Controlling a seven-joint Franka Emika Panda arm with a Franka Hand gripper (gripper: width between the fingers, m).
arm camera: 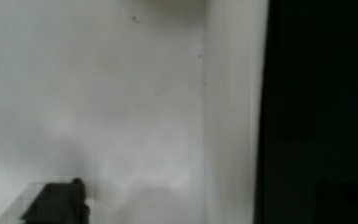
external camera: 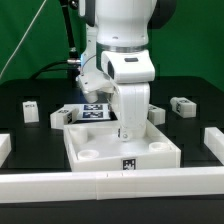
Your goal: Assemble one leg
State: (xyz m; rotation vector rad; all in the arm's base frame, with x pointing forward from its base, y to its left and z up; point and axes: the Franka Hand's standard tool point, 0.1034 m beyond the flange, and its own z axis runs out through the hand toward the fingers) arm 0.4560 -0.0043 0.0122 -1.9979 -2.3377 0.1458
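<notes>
The square white panel (external camera: pixel 100 145) lies on the black table against the front rail. My gripper (external camera: pixel 124 131) points straight down into the panel's inner area, near its middle in the exterior view. Several small white legs lie on the table: two at the exterior view's left (external camera: pixel 30 110) (external camera: pixel 62 117) and two at its right (external camera: pixel 158 113) (external camera: pixel 182 105). None is in my gripper. The wrist view is blurred, with a white surface (arm camera: pixel 123 110) very close and black table (arm camera: pixel 327 110) beside it. One dark fingertip (arm camera: pixel 55 205) stands far to the side, so the jaws look open; the other finger is lost in the dark.
The marker board (external camera: pixel 94 111) lies behind the panel. A long white rail (external camera: pixel 110 186) runs along the front, with shorter white pieces at the exterior view's left (external camera: pixel 5 146) and right (external camera: pixel 212 140). A green curtain hangs behind.
</notes>
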